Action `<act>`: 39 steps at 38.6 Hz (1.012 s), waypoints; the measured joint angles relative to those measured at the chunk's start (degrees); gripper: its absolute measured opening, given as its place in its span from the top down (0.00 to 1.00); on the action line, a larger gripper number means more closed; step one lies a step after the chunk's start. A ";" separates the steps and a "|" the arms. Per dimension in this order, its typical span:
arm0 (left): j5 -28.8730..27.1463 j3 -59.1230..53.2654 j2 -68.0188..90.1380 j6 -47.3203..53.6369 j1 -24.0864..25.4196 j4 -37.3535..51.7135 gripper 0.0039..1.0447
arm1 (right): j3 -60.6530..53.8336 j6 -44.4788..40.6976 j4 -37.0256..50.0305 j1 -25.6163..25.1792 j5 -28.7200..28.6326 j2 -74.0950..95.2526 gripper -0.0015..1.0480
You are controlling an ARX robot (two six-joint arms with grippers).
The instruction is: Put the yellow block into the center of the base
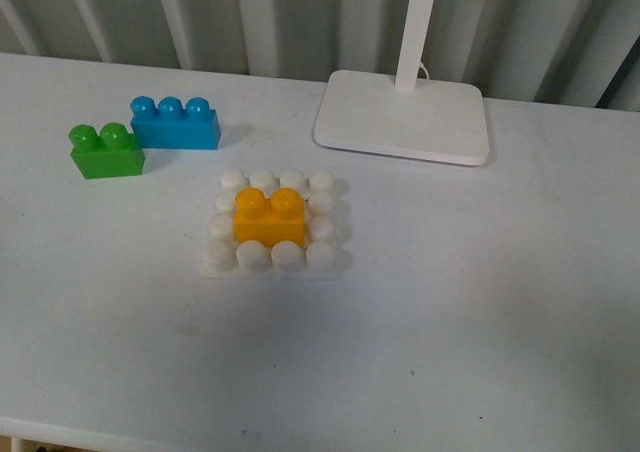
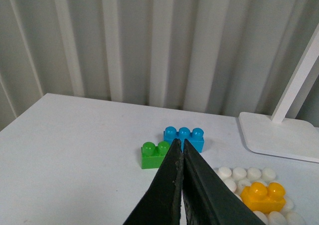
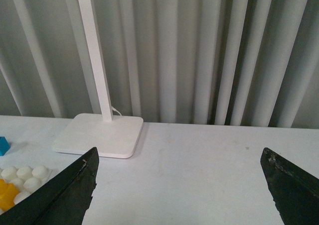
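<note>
The yellow block (image 1: pixel 269 217) sits upright on the middle studs of the white studded base (image 1: pixel 325 259), with white studs showing all round it. Neither arm appears in the front view. In the left wrist view my left gripper (image 2: pixel 180 144) is shut with nothing in it, raised above the table, and the yellow block (image 2: pixel 263 196) and the base (image 2: pixel 239 173) lie off to one side of it. My right gripper (image 3: pixel 179 158) is wide open over bare table, with the yellow block (image 3: pixel 6 195) and the base (image 3: pixel 25 172) at that view's edge.
A green two-stud brick (image 1: pixel 105 151) and a blue three-stud brick (image 1: pixel 176 123) stand together on the table to the far left of the base. A white lamp stand (image 1: pixel 404 115) with its post lies at the back right. A corrugated wall runs behind the table.
</note>
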 joint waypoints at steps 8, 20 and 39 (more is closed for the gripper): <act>0.00 0.00 -5.07 0.00 0.00 -4.96 0.96 | 0.00 0.00 0.00 0.00 0.00 0.00 0.09; 0.00 0.00 -10.82 0.00 0.00 -10.69 0.96 | 0.00 0.00 0.00 0.00 0.00 0.00 0.09; 0.02 0.02 -21.27 0.02 0.00 -21.51 0.96 | 0.00 0.00 0.00 0.00 0.00 0.00 0.09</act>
